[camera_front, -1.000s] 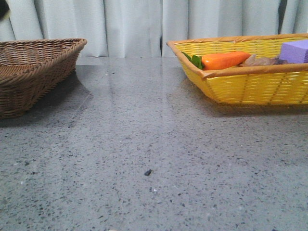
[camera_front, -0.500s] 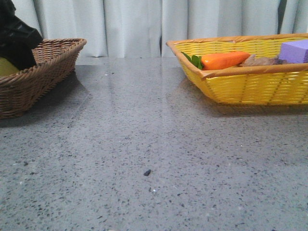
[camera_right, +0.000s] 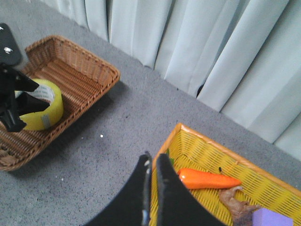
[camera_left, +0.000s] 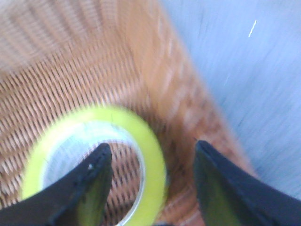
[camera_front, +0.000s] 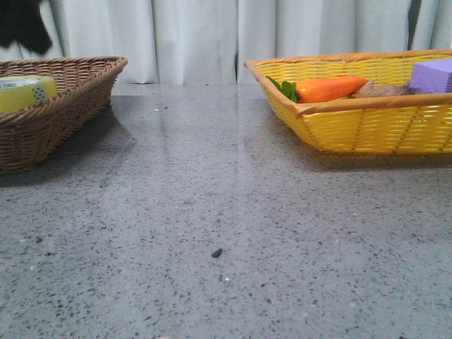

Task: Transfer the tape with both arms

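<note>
The tape (camera_front: 23, 92), a yellow roll with a white core, lies flat in the brown wicker basket (camera_front: 70, 106) at the far left. It also shows in the left wrist view (camera_left: 153, 165) and the right wrist view (camera_right: 47, 110). My left gripper (camera_left: 153, 146) is open just above it, one finger over the roll's hole and the other outside the ring, not gripping it. In the front view the left gripper (camera_front: 25, 25) is a dark shape above the basket. My right gripper (camera_right: 153, 157) is shut and empty, high above the near corner of the yellow basket (camera_right: 197, 146).
The yellow basket (camera_front: 367, 127) at the back right holds an orange carrot (camera_front: 328, 88), a brownish item (camera_front: 385, 90) and a purple block (camera_front: 432, 74). Grey speckled tabletop (camera_front: 226, 212) lies between the baskets. White curtains hang behind.
The left arm came down into the brown basket with the tape, let it go and rose; the tape now lies alone in the basket.
</note>
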Tool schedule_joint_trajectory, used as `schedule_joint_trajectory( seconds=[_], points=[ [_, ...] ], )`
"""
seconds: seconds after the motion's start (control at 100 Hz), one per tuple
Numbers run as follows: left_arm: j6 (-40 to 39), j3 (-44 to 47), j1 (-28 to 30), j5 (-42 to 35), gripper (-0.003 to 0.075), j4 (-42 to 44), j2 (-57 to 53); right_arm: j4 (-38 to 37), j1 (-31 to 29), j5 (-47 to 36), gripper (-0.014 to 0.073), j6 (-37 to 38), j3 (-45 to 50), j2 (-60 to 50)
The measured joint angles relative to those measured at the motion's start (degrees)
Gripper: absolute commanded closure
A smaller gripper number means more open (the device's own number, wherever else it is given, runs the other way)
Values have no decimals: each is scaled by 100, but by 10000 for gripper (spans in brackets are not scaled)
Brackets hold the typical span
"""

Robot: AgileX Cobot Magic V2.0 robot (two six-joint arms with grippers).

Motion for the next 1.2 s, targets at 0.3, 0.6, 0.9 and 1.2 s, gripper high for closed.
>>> schedule_joint_trajectory(
  seconds=[0.3,0.6,0.9,1.2],
  points=[
    [0,159,0,-127,643,-747,-1461,-18,0,-416,660,26,1086,-1238],
    [-10,1356,0,-209,741,-880,-2912,-152,0,-1688,660,321,3730,-3336],
    [-10,3156,0,-910,741,-1030,-4805,-317,0,-2694,660,623,6030,-5187],
    [-10,4490,0,-1335,741,-1064,-6614,-377,0,-3793,660,723,7970,-6703]
  ],
)
